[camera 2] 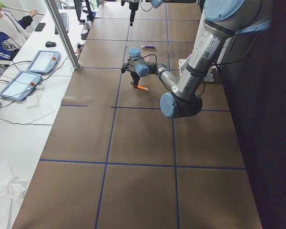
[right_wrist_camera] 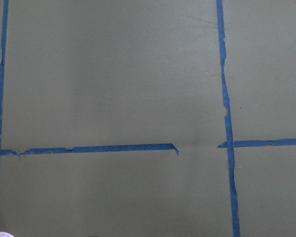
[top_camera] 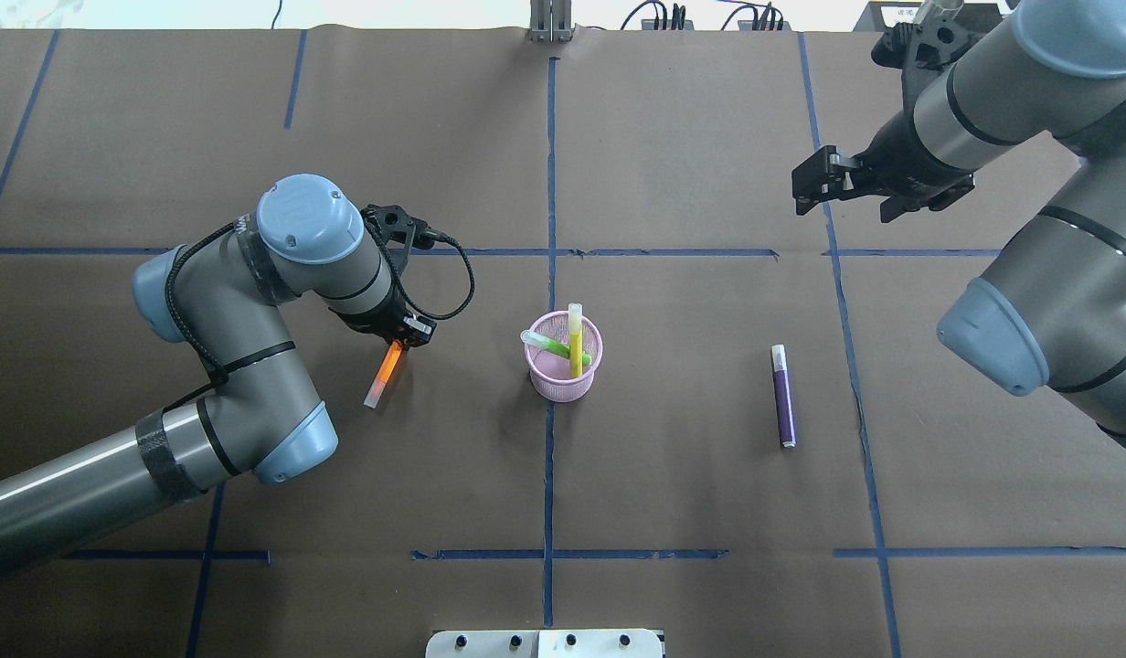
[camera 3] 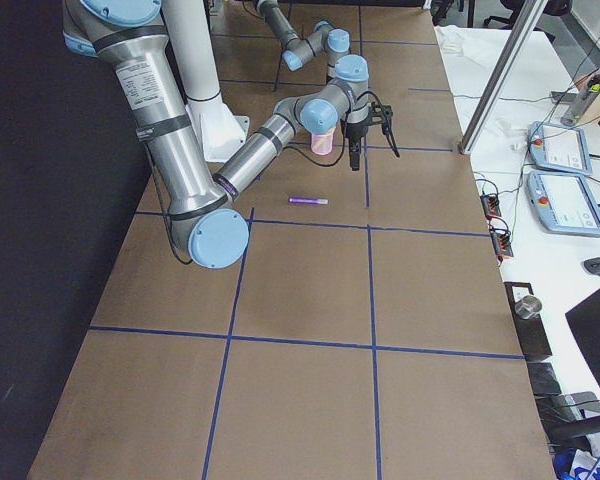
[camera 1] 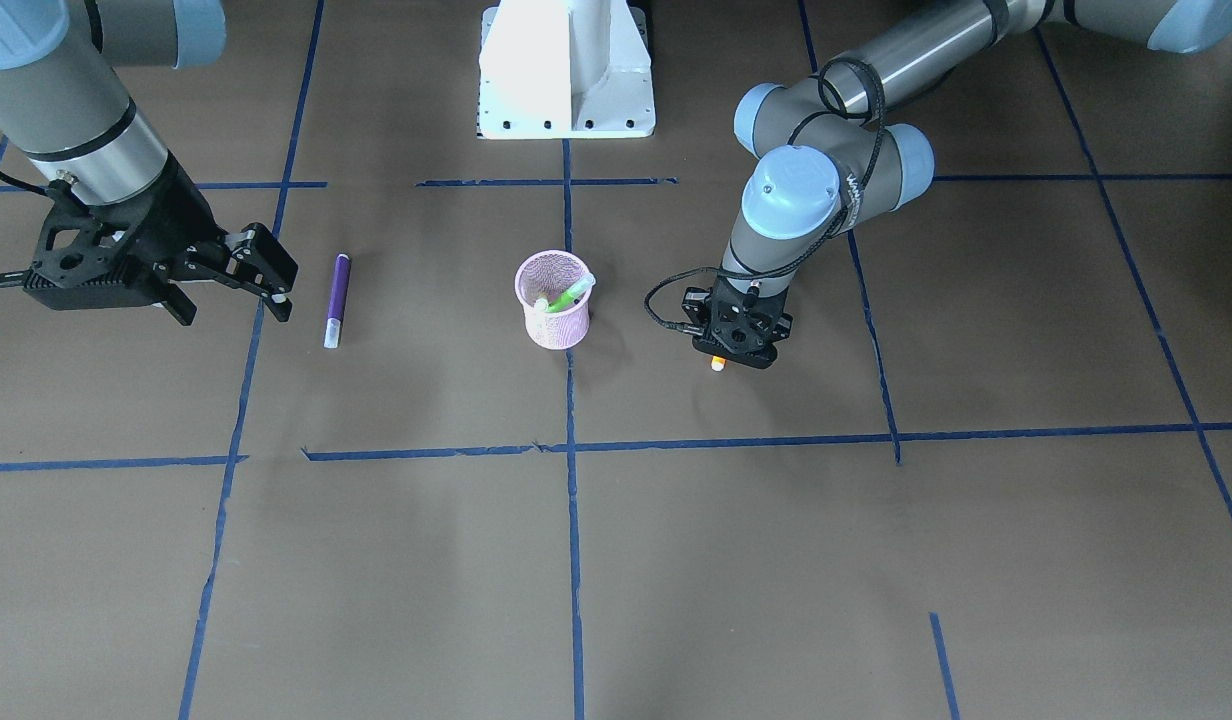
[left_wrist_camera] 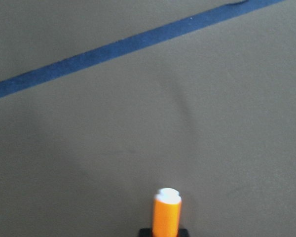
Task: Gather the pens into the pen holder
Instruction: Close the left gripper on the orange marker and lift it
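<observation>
My left gripper [top_camera: 404, 334] is shut on the orange pen [top_camera: 384, 375] and holds it just above the table, left of the pen holder. The pale cap end points up in the left wrist view [left_wrist_camera: 166, 212], and its tip shows under the gripper [camera 1: 733, 345]. The pink mesh pen holder [top_camera: 559, 384] [camera 1: 559, 328] stands at the table's middle with a green pen [top_camera: 554, 345] and a yellow pen [top_camera: 575, 334] in it. The purple pen [top_camera: 782, 395] [camera 1: 336, 298] lies flat to the holder's right. My right gripper [top_camera: 805, 187] [camera 1: 281, 290] is open and empty, raised beyond the purple pen.
Blue tape lines [top_camera: 550, 183] divide the brown table into squares. The robot's white base [camera 1: 566, 70] stands at the near edge. An operator and tablets [camera 2: 24, 76] sit at a side desk beyond the table's far edge.
</observation>
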